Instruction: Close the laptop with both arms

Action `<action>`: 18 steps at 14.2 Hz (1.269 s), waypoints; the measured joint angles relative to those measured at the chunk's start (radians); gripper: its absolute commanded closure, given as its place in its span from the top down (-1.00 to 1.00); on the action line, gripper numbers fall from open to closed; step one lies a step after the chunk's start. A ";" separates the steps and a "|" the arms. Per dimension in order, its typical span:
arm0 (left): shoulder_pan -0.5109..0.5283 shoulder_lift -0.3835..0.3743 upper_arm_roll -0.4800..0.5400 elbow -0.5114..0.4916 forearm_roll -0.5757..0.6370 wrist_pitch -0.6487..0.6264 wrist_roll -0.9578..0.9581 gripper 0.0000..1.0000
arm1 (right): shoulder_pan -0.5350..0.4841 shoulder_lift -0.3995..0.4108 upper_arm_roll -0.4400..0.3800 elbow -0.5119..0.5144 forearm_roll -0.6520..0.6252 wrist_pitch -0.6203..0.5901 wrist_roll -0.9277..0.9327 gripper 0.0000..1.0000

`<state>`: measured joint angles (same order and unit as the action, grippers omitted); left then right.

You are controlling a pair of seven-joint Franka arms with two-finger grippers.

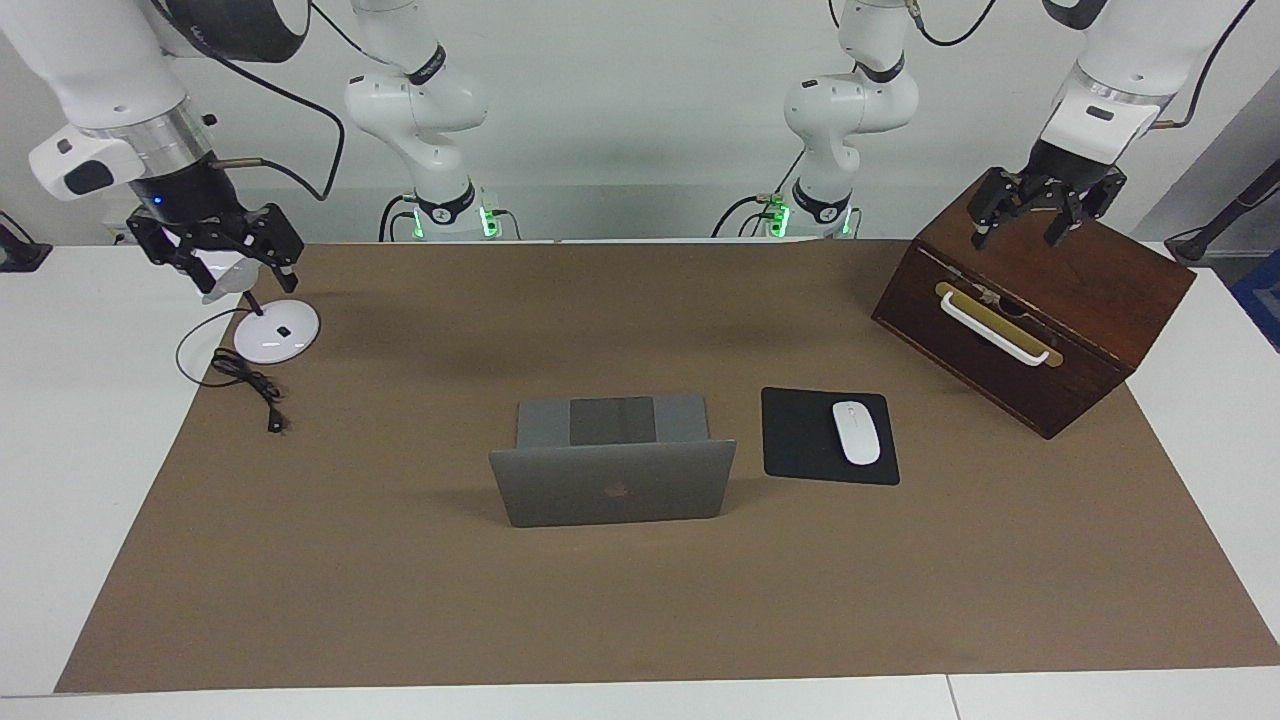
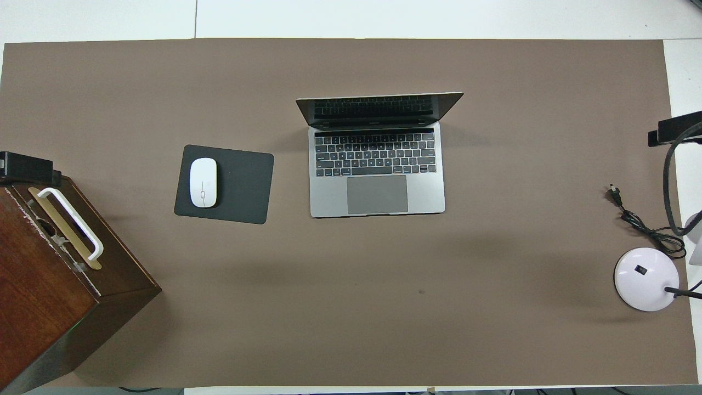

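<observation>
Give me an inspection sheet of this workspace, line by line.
Surface: brown mat over a white table.
Job's things: laptop open, lid upright, keyboard toward the robots.
Clutter: black mouse pad beside the laptop with a white mouse on it; wooden box with a white handle; white desk lamp.
Grippers: left gripper waits over the box, right gripper over the lamp; both jaws open, holding nothing.
Cables: the lamp's black cord lies coiled on the mat.
Surroundings: pale wall; two more white robot arms in the background.
</observation>
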<state>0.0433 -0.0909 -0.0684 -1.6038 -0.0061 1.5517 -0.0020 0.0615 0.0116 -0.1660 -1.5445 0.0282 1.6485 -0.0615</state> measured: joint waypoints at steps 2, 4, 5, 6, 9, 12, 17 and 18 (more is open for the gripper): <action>0.000 0.000 0.000 -0.001 0.000 0.000 0.000 1.00 | 0.000 0.000 0.001 0.000 0.000 0.000 0.000 1.00; 0.000 0.000 0.000 -0.003 0.000 0.000 0.000 1.00 | 0.000 0.000 0.001 0.000 0.000 0.000 0.000 1.00; 0.000 0.000 0.000 -0.003 0.000 0.000 -0.001 1.00 | 0.000 0.000 0.000 0.000 0.000 0.000 0.000 1.00; 0.000 0.000 0.000 -0.004 0.000 0.000 -0.002 0.63 | 0.000 0.000 0.000 0.000 0.000 0.000 0.000 1.00; 0.000 0.000 -0.002 -0.005 -0.001 0.001 -0.013 -0.99 | 0.000 0.002 0.000 0.000 0.000 0.000 0.000 1.00; -0.001 0.000 -0.003 -0.005 -0.001 0.001 -0.016 -1.00 | 0.000 0.003 0.000 0.000 0.000 0.000 0.000 1.00; -0.001 0.000 -0.003 -0.007 -0.002 0.006 -0.024 -1.00 | 0.001 0.003 0.002 0.002 0.000 0.003 0.022 1.00; -0.001 0.000 -0.004 -0.011 -0.002 0.012 -0.025 -1.00 | 0.001 0.003 0.003 0.005 0.000 0.007 0.034 1.00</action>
<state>0.0420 -0.0909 -0.0720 -1.6148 -0.0077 1.5632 -0.0268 0.0627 0.0145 -0.1630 -1.5390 0.0282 1.6555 -0.0270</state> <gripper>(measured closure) 0.991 0.000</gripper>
